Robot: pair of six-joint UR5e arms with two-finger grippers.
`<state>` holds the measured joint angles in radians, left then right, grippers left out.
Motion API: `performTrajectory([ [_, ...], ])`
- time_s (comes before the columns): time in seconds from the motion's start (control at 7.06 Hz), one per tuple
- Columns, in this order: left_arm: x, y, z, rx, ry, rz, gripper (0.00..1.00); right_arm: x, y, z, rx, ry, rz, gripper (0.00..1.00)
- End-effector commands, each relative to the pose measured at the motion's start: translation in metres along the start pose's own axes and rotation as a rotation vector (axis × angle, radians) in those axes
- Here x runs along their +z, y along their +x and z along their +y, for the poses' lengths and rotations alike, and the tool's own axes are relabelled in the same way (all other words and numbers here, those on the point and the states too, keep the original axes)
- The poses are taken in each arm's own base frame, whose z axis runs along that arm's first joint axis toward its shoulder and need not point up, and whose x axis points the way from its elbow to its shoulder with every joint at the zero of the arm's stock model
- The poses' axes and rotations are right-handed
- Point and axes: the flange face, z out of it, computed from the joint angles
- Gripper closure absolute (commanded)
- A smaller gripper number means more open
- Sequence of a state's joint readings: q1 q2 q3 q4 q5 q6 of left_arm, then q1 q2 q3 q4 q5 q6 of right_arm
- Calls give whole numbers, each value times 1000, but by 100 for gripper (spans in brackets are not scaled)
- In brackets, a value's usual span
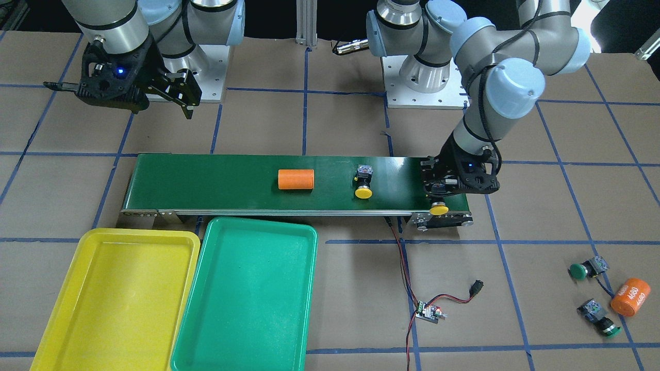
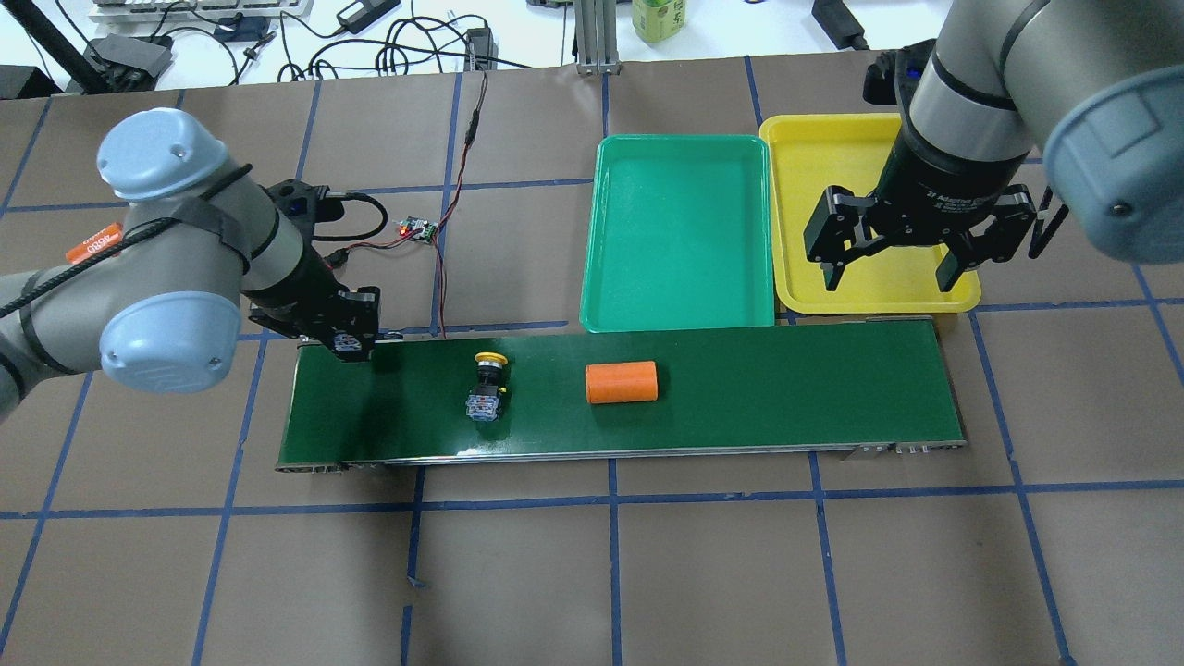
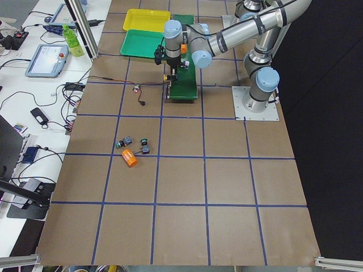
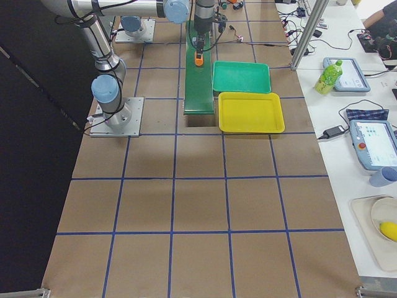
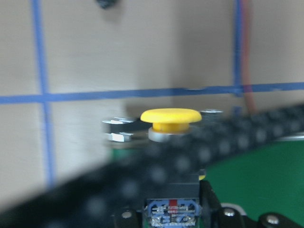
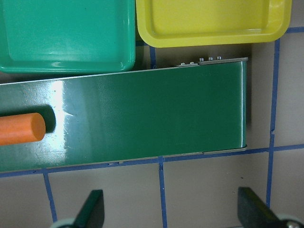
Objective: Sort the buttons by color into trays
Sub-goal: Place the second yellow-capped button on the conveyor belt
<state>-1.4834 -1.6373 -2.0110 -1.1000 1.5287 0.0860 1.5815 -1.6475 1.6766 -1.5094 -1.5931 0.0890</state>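
Firstly, left pincer (image 1: 437,197): it was down at the end of the conveyor belt (image 1: 206,180) on my left side, set about a yellow button (image 1: 439,208). The jaws pressed on it.
That yellow button: it was held over the belt's edge on the trays' side, cap pointing outward.
Right pincer (image 2: 890,277): it hung high near the belt's other end, spread wide and gripping nothing.
Second yellow button (image 1: 363,183): it lay on the belt, near an orange cylinder (image 1: 296,179).
Trays: the yellow tray (image 1: 118,299) and green tray (image 1: 247,299) sat side by side along the belt.
Green button (image 1: 585,269) and second green button (image 1: 600,319): both lay on the table, well apart from the trays, near a marked orange cylinder (image 1: 630,297).
Circuit board (image 1: 428,312): it lay on the table, between the trays and the green buttons.
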Motion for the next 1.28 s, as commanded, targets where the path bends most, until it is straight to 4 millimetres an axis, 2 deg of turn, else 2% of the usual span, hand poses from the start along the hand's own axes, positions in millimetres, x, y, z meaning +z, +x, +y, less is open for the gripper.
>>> performTrajectory([
  [0.0, 22, 28, 21, -4, -46, -2, 94, 0, 0, 0, 0, 2, 1, 0],
  [0.14, 30, 28, 26, -4, -60, 2, 74, 0, 0, 0, 0, 0, 1, 0],
  [0.43, 29, 22, 25, -73, -60, -5, 9, 0, -1, 0, -2, 0, 1, 0],
  [0.57, 30, 21, 25, -101, -63, -7, 0, 0, -1, 0, -2, 0, 1, 0],
  [0.71, 11, 7, 14, -120, -21, -6, 0, 0, -1, 0, -2, 0, 1, 0],
  [0.85, -14, -27, -10, -188, 3, 1, 0, 0, -1, 0, -2, 0, 1, 0],
  [0.99, -29, -71, -33, -207, -10, 6, 0, 0, -1, 0, -2, 0, 1, 0],
  [1.13, -32, -115, -46, -124, -8, 2, 0, 0, -1, 0, -2, 0, 1, 0],
])
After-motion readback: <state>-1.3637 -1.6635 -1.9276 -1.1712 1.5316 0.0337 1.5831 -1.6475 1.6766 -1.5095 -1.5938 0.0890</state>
